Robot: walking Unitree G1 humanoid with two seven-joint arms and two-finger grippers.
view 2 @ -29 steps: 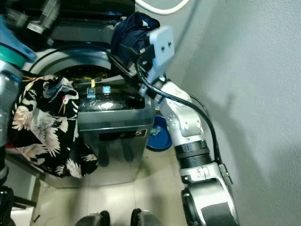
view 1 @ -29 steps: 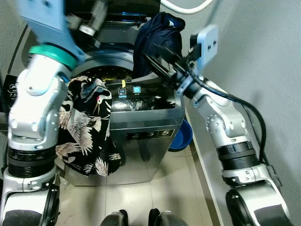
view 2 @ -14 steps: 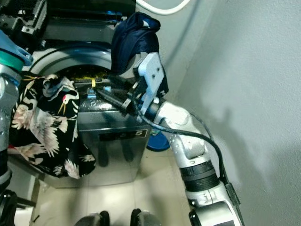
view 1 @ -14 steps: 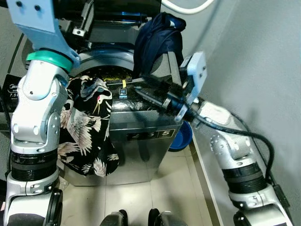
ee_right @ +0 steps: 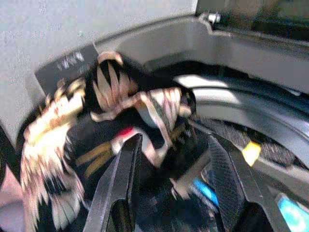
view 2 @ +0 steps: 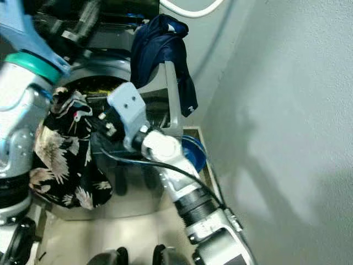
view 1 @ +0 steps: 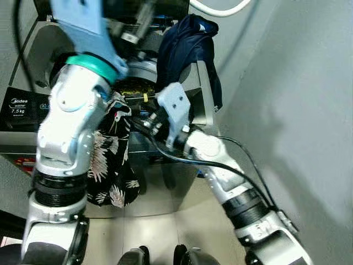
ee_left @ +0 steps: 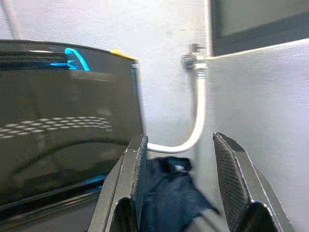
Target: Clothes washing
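You are early in the wash: nothing looks loaded yet. The black crane-print garment (view 1: 110, 160) hangs over the front rim of the washing machine (view 1: 165, 182), mostly outside the tub, and the navy garment (view 1: 185, 47) is draped over the machine's back corner.

Your right gripper (ee_right: 169, 193) reaches across the machine toward the crane-print cloth. Its jaws are spread and empty, with the cloth straight ahead of the fingertips and partly between them in the right wrist view; that view is blurred, so you cannot tell whether they touch it.

Your left gripper (ee_left: 183, 179) is raised above the machine, jaws spread and holding nothing. Beyond its fingertips lie the navy garment and the white hose (ee_left: 193, 125) on the wall; the dark raised lid (ee_left: 67, 121) stands to one side of them.

Both garments are left to go into the tub.

In your way, judging from here: your left arm crowds the opening, and your right forearm crosses the control panel. A blue basin (view 2: 196, 154) sits on the floor beside the machine.
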